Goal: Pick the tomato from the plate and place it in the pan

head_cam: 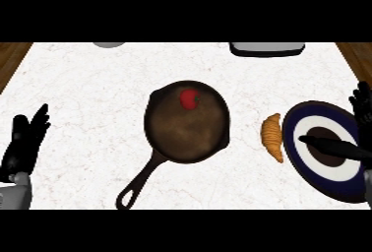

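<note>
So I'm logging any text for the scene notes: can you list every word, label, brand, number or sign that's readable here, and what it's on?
None: no readable text, number or sign shows anywhere.
Pan: plain dark surface, no brand visible.
Plate: only blue and white rings, no lettering.
Tomato and croissant: no labels.
Counter: marble veining only.

Tomato (pixel 190 99) in pan (pixel 186 142); right robot hand (pixel 335 146) open over plate (pixel 305 118).
</note>
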